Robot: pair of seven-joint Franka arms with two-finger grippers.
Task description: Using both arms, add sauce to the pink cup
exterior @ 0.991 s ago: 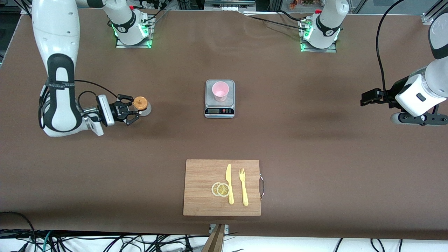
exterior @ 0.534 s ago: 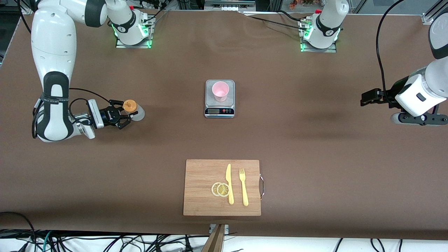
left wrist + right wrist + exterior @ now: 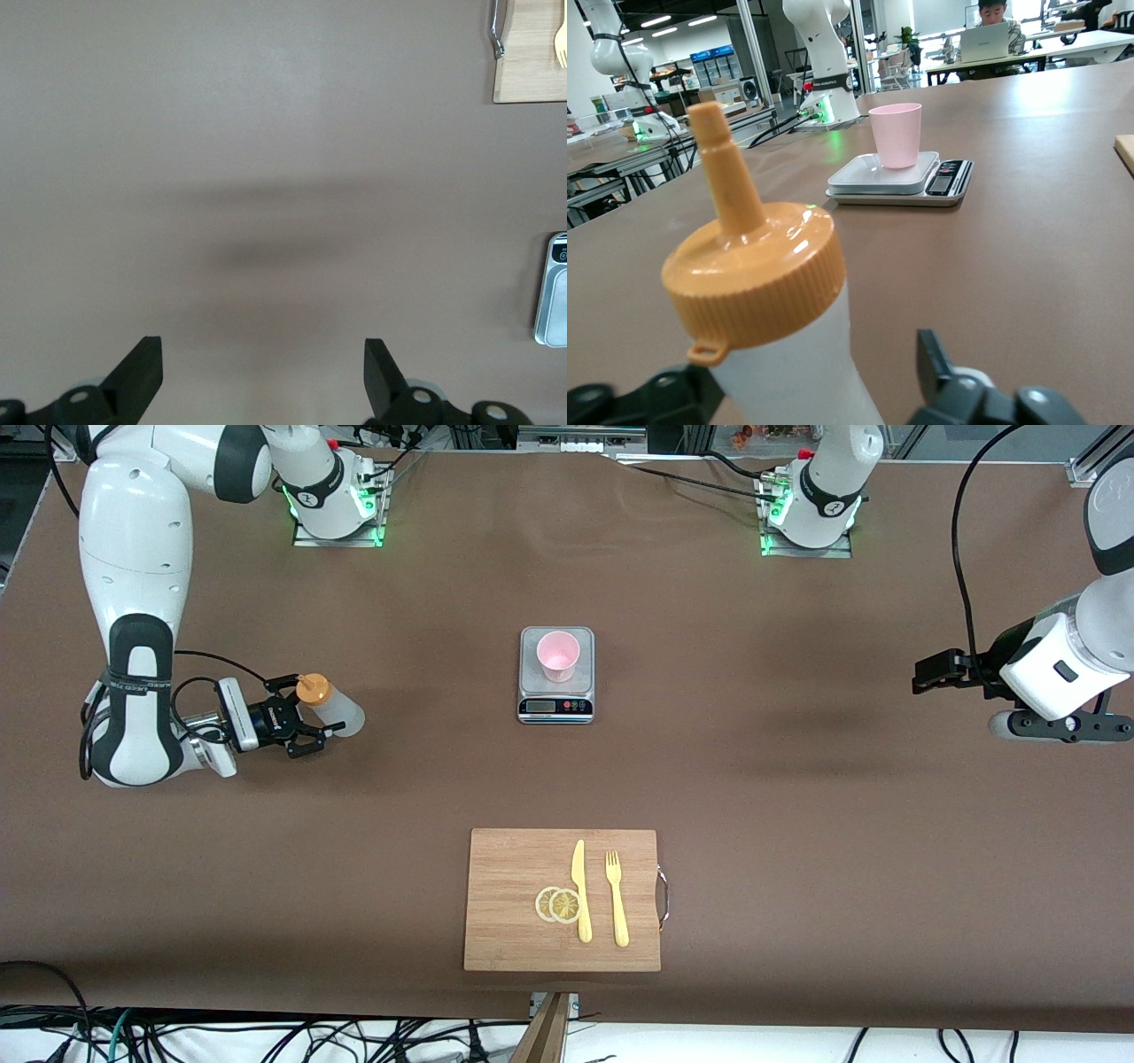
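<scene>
I see the right end effector (image 3: pixel 306 716) low at the right arm's end of the desk (image 3: pixel 797 779), fingers released around the sauce (image 3: pixel 332 704); the left end effector (image 3: pixel 261 381) waits, released

Brown table (image 3: pixel 797 797) carries small scale (image 3: pixel 555 675) near middle, pink cup (image 3: pixel 558 654) standing on its plate. Wooden cutting board (image 3: pixel 514 868) lies nearer front camera, close to table edge. Sauce (image 3: pixel 328 704) at right arm's end, upright; base seems to rest on table, contact unclear. Two arm bases (image 3: pixel 335 509) mounted along edge farthest from camera.
</scene>
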